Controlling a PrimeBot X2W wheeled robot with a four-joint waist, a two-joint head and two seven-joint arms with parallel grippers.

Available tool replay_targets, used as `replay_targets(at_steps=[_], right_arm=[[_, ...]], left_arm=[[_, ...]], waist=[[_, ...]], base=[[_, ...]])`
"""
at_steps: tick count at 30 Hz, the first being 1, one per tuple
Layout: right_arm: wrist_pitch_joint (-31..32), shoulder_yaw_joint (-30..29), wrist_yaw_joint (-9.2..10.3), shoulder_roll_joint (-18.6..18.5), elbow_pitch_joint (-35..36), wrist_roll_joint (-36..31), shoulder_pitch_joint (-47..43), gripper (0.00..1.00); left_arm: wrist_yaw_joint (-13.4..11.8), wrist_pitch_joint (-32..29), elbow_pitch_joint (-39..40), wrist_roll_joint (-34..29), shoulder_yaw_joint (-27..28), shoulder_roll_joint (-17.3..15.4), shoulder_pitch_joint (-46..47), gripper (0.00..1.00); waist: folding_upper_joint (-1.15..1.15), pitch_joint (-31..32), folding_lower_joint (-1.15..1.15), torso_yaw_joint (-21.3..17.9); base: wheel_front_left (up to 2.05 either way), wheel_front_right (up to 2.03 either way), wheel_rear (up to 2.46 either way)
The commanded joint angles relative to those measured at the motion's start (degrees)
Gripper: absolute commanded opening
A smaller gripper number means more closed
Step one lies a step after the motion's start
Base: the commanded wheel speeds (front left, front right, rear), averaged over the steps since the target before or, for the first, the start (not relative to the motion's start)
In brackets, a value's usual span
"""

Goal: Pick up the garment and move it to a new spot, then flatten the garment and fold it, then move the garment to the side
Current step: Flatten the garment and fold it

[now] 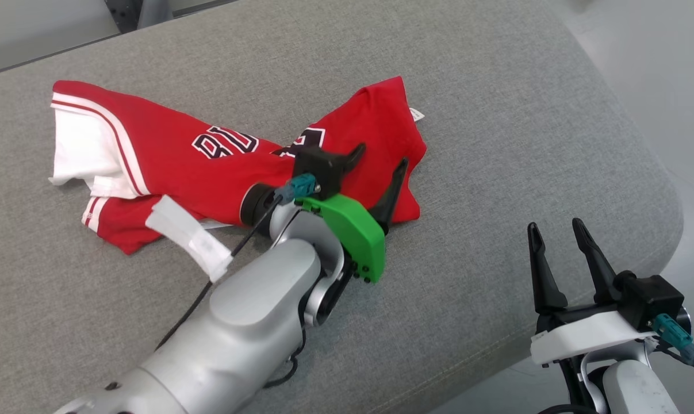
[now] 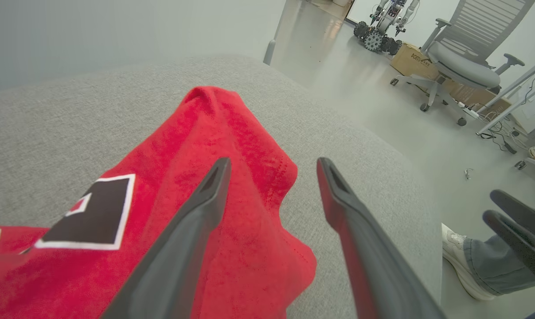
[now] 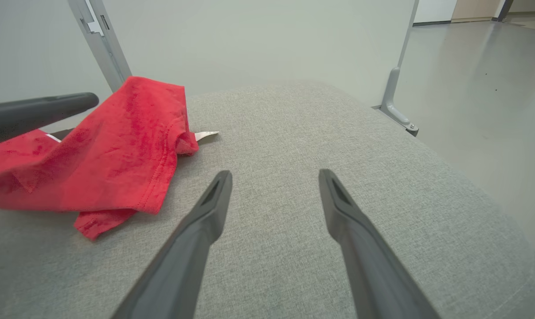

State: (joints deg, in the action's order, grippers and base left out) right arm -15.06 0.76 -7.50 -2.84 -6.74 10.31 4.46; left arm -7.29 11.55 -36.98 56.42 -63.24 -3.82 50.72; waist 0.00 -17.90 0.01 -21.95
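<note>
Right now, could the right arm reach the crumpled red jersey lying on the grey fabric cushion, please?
Probably yes: the right gripper stands open over bare grey fabric cushion, nothing between it and the nearest edge of the crumpled red jersey. The left gripper, open over that edge, might crowd it.

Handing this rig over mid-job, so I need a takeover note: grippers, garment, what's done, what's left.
Left gripper: jaws open, empty, over the right end of the red jersey.
Right gripper: jaws open, empty, at the near right edge of the grey cushion.
The jersey lies crumpled on the cushion.
Done: nothing flattened or folded.
Left: spread it flat, fold it, move it aside.
</note>
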Motion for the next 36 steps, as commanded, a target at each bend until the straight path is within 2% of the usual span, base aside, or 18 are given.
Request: replay_targets(at_steps=[1, 9, 13, 23, 28, 31, 32, 33, 34, 36], right_arm=[[-0.19, -0.15, 0.02, -0.09, 0.13, -0.32, -0.82, 1.00], [-0.19, -0.40, 0.02, -0.09, 0.33, -1.05, -1.44, 1.00], [-0.19, 0.04, 0.02, -0.09, 0.12, -1.26, -1.26, 1.00], [-0.19, 0.50, 0.02, -0.09, -0.10, -1.56, -1.56, 1.00], [-0.19, 0.97, 0.02, -0.08, -0.27, -1.43, -1.65, 1.00], [-0.19, 1.30, 0.02, -0.09, -0.44, -1.00, -1.48, 1.00], [-0.19, 1.39, 0.02, -0.09, -0.45, -0.91, -1.44, 1.00], [-0.19, 1.45, 0.02, -0.09, -0.47, -0.92, -1.40, 1.00], [-0.19, 1.48, 0.02, -0.09, -0.47, -0.78, -1.36, 1.00], [-0.19, 1.52, 0.02, -0.09, -0.49, -0.59, -1.39, 1.00]], left_arm=[[-0.89, -0.13, 0.85, -0.35, -0.26, -1.24, -1.83, 1.00], [-6.24, -1.87, 7.66, -6.02, -6.18, -8.39, -7.39, 1.00], [-7.18, -2.73, 8.62, -8.18, -7.49, -9.48, -7.13, 1.00], [-5.90, -5.34, 5.59, -13.42, -9.46, -10.21, -6.53, 1.00], [-5.20, -5.80, 2.05, -16.92, -9.85, -9.44, -5.81, 1.00], [-3.78, -5.81, -1.07, -19.46, -9.98, -8.66, -5.40, 1.00], [-3.39, -6.02, -1.88, -19.65, -10.03, -8.48, -5.43, 0.44], [-3.04, -6.06, -2.60, -19.85, -10.03, -8.33, -5.33, 0.07], [-2.68, -5.96, -3.26, -19.87, -10.02, -8.13, -5.11, 0.00], [-2.34, -5.36, -4.32, -20.08, -10.00, -7.87, -4.50, 0.00]], waist=[[0.00, 0.80, -0.01, 0.84], [0.00, 1.27, -0.01, 2.07], [0.00, 1.37, -0.01, 2.24], [0.00, 1.90, -0.01, 1.24], [0.00, 1.99, -0.01, 0.67], [0.00, 2.07, -0.01, 0.23], [0.00, 2.07, -0.01, 0.14], [0.00, 2.06, -0.01, 0.06], [0.00, 2.04, -0.01, -0.01], [0.00, 2.05, -0.01, -0.13]], base=[[0.00, 0.00, 0.00], [0.00, 0.00, 0.00], [0.00, 0.00, 0.00], [0.00, 0.00, 0.00], [0.00, 0.00, 0.00], [0.00, 0.00, 0.00], [0.00, 0.00, 0.00], [0.00, 0.00, 0.00], [0.00, 0.00, 0.00], [0.00, 0.00, 0.00]])
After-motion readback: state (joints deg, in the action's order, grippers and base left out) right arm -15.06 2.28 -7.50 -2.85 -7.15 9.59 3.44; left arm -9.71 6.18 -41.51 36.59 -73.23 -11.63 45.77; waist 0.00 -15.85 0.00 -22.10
